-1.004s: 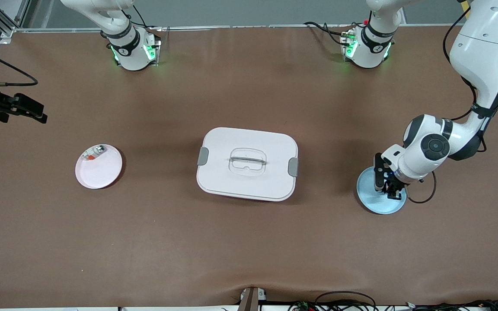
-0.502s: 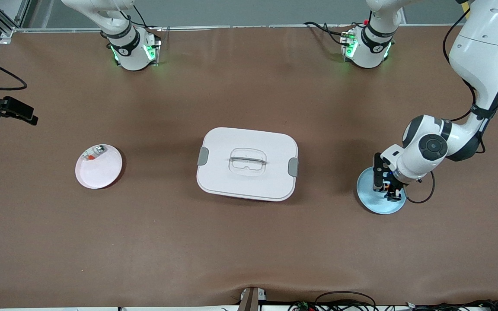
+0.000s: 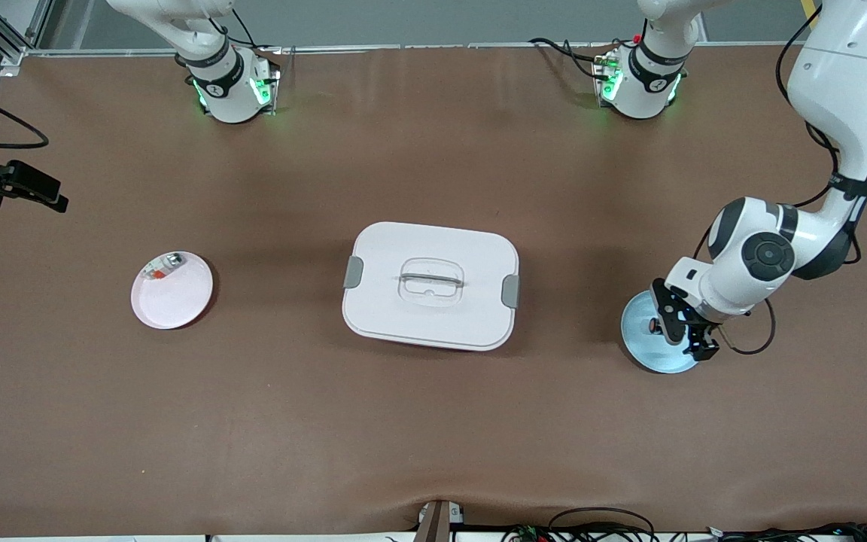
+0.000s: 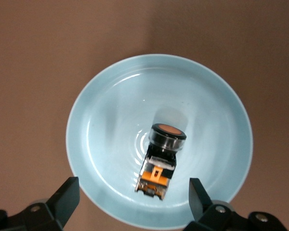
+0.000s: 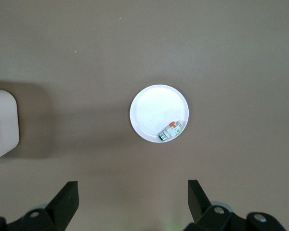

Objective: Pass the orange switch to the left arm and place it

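Switch first: from the front I can see only its button end, because my left gripper (image 3: 680,337) hangs over the blue plate (image 3: 640,331) at the left arm's end of the surface and covers the rest. A second ago that gripper sat low on the plate with a speck of orange between its fingers; now it has tilted and drawn slightly off toward the plate's edge. I judge the grasp slipped or was let go, so the pick-up needs another try. My box (image 3: 430,284) stands mid-surface between the two plates, well apart from both. My right gripper (image 3: 8,188) waits out at the right arm's end, by the surface's edge, having only drifted a little. The pink plate (image 3: 171,290) holds the silvery piece (image 3: 165,266).

Left wrist view settles it: the switch (image 4: 161,160) lies on its side in the blue plate (image 4: 106,110), button end up-slope, with my fingers (image 4: 62,201) spread wide on either side and touching nothing.

Right wrist view, which alone shows this hand's spread, has its fingers (image 5: 65,199) wide and empty, high over the pink plate (image 5: 151,108), with a corner of the box (image 5: 2,127) at the frame's edge.
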Robot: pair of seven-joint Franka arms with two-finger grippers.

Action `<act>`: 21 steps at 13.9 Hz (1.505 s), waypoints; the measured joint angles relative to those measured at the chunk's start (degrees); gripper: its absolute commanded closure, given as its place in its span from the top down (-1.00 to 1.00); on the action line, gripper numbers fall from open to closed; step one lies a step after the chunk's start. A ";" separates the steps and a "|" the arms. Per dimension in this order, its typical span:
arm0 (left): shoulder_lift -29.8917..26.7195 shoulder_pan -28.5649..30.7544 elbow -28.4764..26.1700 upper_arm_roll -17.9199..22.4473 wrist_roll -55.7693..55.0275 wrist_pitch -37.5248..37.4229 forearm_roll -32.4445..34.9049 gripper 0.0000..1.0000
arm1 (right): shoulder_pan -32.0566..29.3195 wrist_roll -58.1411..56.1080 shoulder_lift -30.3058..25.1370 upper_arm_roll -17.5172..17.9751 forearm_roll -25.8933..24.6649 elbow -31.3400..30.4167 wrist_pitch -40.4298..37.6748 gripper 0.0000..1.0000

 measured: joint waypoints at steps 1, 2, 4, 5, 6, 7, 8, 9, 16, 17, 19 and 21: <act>-1.28 0.00 1.34 -0.24 -0.97 -2.68 -2.43 1.00 | 0.00 0.00 -0.67 0.00 0.01 -1.17 1.03 1.00; -2.57 0.02 2.62 -0.27 -1.77 -5.13 -5.02 1.00 | 0.00 0.00 -1.77 0.01 0.02 -2.92 2.57 1.00; -4.87 0.24 4.79 -0.26 -4.63 -9.74 -8.48 1.00 | 0.00 0.00 -4.54 0.14 0.02 -6.88 5.40 1.00; -5.83 0.38 5.64 -0.26 -7.11 -11.71 -9.02 1.00 | 0.00 0.00 -5.70 0.24 0.02 -8.27 5.91 1.00; -6.68 0.45 6.48 -0.26 -10.18 -13.73 -9.15 1.00 | 0.00 0.00 -6.44 0.30 0.02 -9.04 5.99 1.00; -7.36 0.44 7.09 -0.35 -13.60 -15.60 -9.20 1.00 | 0.00 0.00 -6.88 0.31 0.02 -9.43 5.97 1.00; -7.89 0.44 7.45 -0.61 -17.28 -16.85 -9.21 1.00 | -0.01 0.01 -7.05 0.26 0.02 -9.54 5.91 1.00; -8.31 0.42 7.61 -1.05 -21.07 -17.46 -9.22 1.00 | -0.03 0.02 -7.09 0.21 0.02 -9.53 5.85 1.00; -9.44 0.25 14.35 -2.68 -44.31 -25.72 -9.27 1.00 | -0.06 0.02 -7.11 0.17 0.02 -9.35 4.95 1.00; -9.61 0.25 15.33 -3.05 -47.86 -26.73 -9.29 1.00 | -0.06 0.02 -7.12 0.20 0.02 -9.30 4.95 1.00; -9.91 0.22 16.53 -4.02 -55.38 -27.44 -9.29 1.00 | -0.06 0.02 -7.12 0.21 0.02 -9.22 4.94 1.00; -10.24 0.21 17.45 -4.63 -61.83 -28.54 -9.30 1.00 | -0.06 0.02 -7.12 0.21 0.02 -9.07 4.93 1.00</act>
